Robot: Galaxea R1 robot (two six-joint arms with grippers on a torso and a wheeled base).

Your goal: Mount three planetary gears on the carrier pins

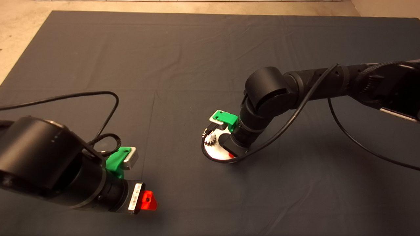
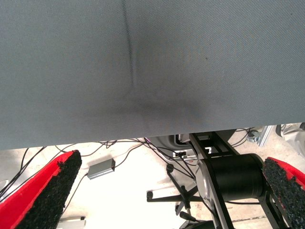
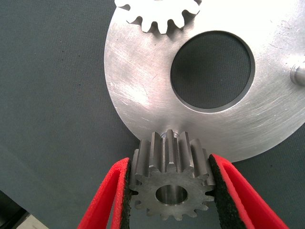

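Planetary gear [image 3: 170, 183] clamped between the red fingers [image 3: 109, 198] of the right gripper [image 3: 170, 191], held just above the rim of the shiny carrier disc [image 3: 143, 86] on the dark mat [image 1: 183, 49]; second gear [image 3: 159, 13] seated near the disc's edge; one bare carrier pin [image 3: 299, 75] at the disc's edge. Left gripper [image 2: 167, 191] idle at the mat's near left edge, fingers apart, holding nothing

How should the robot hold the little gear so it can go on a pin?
Across its toothed rim, as the right tool grips the gear now: one pad on each side. That leaves its centre hole open for a carrier pin on the disc.
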